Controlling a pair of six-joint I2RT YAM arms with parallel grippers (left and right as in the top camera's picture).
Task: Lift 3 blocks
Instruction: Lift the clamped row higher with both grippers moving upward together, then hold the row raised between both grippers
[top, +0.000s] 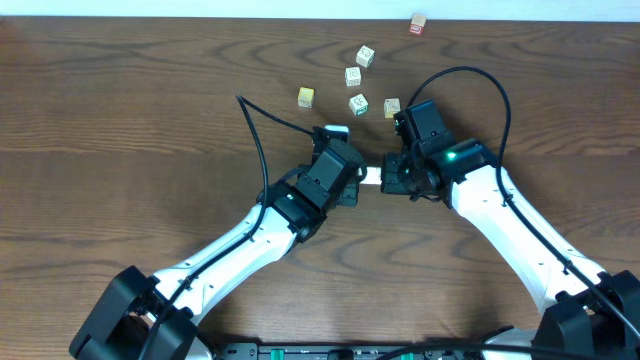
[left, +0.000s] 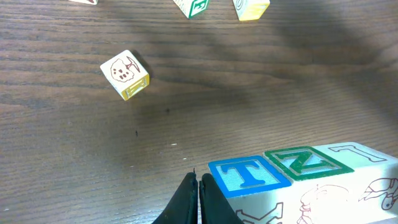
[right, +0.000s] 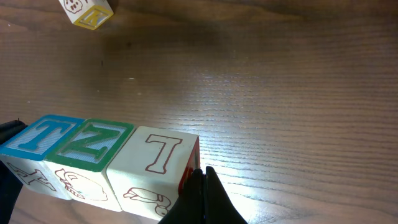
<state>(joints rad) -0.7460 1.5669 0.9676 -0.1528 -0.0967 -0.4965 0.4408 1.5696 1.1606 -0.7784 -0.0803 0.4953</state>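
Three blocks stand side by side in a row (top: 370, 177) between my two grippers: a blue T block (left: 249, 176), a green Z block (left: 305, 163) and a red-outlined letter block (right: 158, 155). My left gripper (left: 199, 186) is shut, its closed tips against the outer face of the blue T block (right: 40, 134). My right gripper (right: 202, 180) is also shut, pressed against the red side of the red-lettered block at the other end. Neither gripper has anything between its fingers. The row is held up off the table.
Several loose cubes lie beyond the grippers: a whitish one with a brown drawing (left: 124, 73), a green-marked one (top: 358, 103), two more (top: 353, 76) (top: 365, 56), a yellow cube (top: 306, 96) and a reddish one (top: 418, 24) near the far edge.
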